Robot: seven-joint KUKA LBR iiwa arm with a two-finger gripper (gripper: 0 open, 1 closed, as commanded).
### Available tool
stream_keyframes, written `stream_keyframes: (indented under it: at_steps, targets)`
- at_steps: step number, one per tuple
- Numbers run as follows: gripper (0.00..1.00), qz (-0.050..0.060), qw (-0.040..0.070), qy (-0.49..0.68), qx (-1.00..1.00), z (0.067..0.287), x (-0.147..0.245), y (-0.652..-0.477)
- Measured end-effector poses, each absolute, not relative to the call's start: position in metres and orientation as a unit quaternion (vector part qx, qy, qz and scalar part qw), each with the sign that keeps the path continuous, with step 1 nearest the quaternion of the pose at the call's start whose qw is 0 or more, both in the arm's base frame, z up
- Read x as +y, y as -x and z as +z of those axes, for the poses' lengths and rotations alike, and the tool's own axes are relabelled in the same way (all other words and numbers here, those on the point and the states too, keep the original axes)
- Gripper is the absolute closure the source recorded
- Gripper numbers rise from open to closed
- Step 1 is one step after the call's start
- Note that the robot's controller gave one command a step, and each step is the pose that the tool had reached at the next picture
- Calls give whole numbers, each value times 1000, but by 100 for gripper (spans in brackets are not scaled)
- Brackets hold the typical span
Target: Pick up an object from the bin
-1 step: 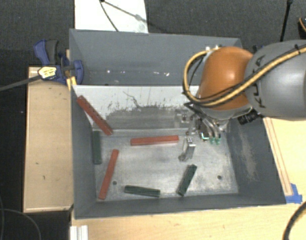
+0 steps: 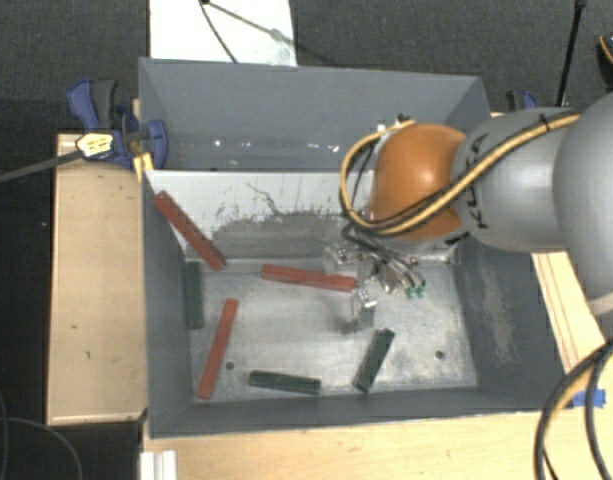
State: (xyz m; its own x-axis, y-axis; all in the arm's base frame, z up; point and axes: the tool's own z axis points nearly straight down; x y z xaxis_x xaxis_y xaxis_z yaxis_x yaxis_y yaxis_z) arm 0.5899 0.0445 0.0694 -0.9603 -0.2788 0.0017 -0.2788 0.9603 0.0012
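Gripper (image 2: 367, 300) down inside the grey metal bin (image 2: 306, 118), at the right end of a flat red rectangular bar (image 2: 306, 278).
The bar lies flat mid-floor near the back wall. Cannot tell if the grip is open or closed. A dark green rectangular bar (image 2: 374, 359) lies tilted nearby, towards the front wall.

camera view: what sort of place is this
Probably a robotics lab's grasping cell: a grey metal bin holding loose red bars and dark green bars, with a robot arm reaching into it.
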Motion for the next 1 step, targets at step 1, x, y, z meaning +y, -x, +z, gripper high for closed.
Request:
stream_keyframes:
  at_steps: [1]
  targets:
    - [100,-1,-3,-139,-990,73,45,-592]
